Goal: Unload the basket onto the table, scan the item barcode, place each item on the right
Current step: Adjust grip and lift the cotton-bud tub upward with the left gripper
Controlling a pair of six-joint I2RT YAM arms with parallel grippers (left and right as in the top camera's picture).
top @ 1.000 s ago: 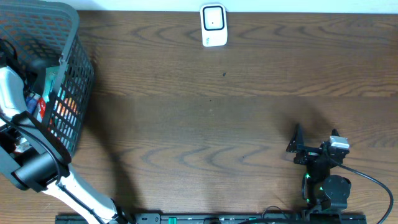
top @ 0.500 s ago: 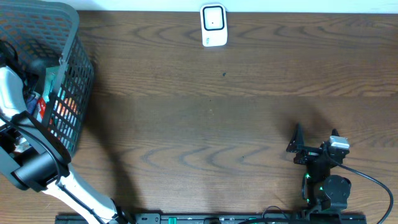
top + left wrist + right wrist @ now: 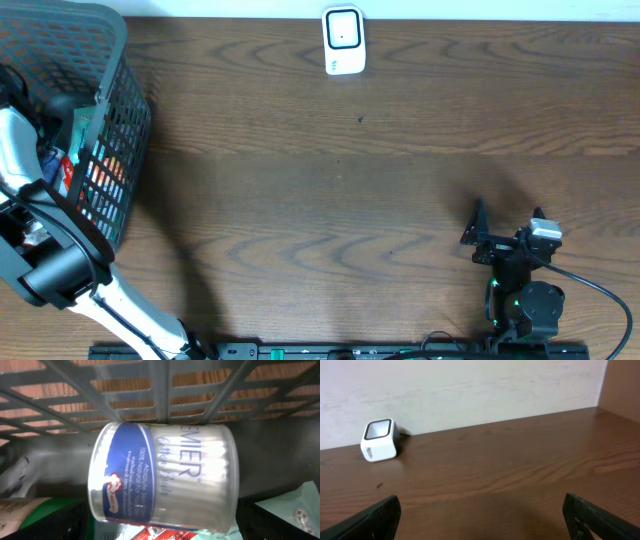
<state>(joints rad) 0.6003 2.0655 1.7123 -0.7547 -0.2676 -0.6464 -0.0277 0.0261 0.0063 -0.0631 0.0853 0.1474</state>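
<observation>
Item: the clear tub of cotton swabs, blue label, lies on its side in the far-left basket, against the basket's grid wall.
Barcode: none visible on the face turned to my left wrist camera; only the brand print and a small red mark show.
Neighbours: a red pack under the tub and a pale green pouch to its right.
Left gripper: down inside the basket, jaws standing wide. I cannot tell if they touch the tub, and no grip shows.
Right gripper: parked near right, well above the table, its fingers spread wide with nothing between them.
Scanner: white unit at the far edge, centre, well apart from the basket.
Change: none over the last second; both arms, both openings and the basket contents match the earlier overhead pictures.
Meaning: I judge the pick not yet made, so lift and scan are still to come.
View difference: the overhead shows basket, scanner and both arms, but the tub is lost among the basket contents. The left wrist alone shows the tub's label and lie. The right wrist and the overhead both show the scanner's window, which faces up.
</observation>
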